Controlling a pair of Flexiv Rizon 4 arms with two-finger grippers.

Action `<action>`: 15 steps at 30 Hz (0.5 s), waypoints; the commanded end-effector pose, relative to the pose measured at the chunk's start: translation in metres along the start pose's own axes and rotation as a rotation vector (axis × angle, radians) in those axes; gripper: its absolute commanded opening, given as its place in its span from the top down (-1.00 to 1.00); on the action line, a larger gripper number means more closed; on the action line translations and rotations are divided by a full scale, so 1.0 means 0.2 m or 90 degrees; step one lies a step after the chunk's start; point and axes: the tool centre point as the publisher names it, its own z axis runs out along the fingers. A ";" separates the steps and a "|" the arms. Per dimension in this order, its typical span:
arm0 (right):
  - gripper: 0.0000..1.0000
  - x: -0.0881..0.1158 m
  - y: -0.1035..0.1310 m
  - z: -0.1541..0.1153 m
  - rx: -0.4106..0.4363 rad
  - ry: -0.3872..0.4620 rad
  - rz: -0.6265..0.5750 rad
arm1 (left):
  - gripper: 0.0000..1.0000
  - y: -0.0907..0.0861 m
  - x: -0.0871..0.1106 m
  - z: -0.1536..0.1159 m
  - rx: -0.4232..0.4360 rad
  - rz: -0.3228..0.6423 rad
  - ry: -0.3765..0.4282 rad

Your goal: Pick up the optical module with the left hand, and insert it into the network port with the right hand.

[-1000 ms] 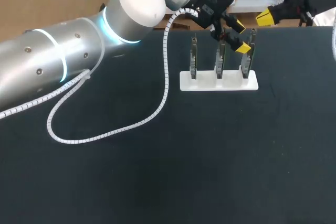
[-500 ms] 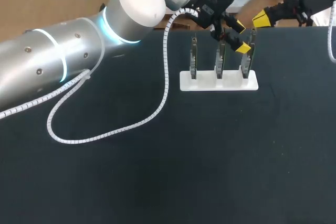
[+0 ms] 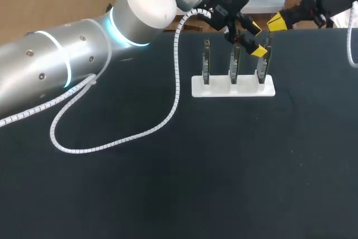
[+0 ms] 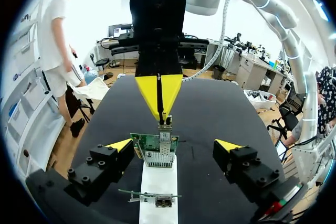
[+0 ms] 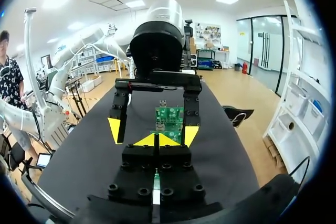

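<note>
Head view, left to right: left gripper (image 3: pixel 257 40) fingers spread, straddling a thin green network card upright in the white slotted rack (image 3: pixel 221 89) on the black desk (image 3: pixel 224 166); right gripper (image 3: pixel 277 22) tips together, empty. Judged light, stiff, fragile: pinch bare edges.

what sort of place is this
Probably a robotics lab bench: my left gripper and right gripper are at a black table, where small circuit boards stand upright in a white holder.
</note>
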 end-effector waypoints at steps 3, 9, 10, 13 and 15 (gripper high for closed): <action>1.00 0.01 0.00 0.00 -0.003 0.001 0.004 | -1.00 0.01 0.00 0.00 0.001 0.000 0.002; 1.00 0.03 0.01 0.02 -0.004 0.006 0.008 | -1.00 0.01 0.00 0.00 0.001 0.000 0.002; 1.00 0.03 0.01 0.02 -0.005 0.006 0.010 | -1.00 0.01 0.00 0.00 0.001 0.000 0.002; 1.00 0.05 0.01 0.02 -0.007 0.006 0.015 | -1.00 0.01 0.00 0.00 0.001 0.000 0.002; 1.00 0.06 0.02 0.03 -0.009 0.007 0.019 | -1.00 0.01 0.00 0.00 0.001 0.000 0.002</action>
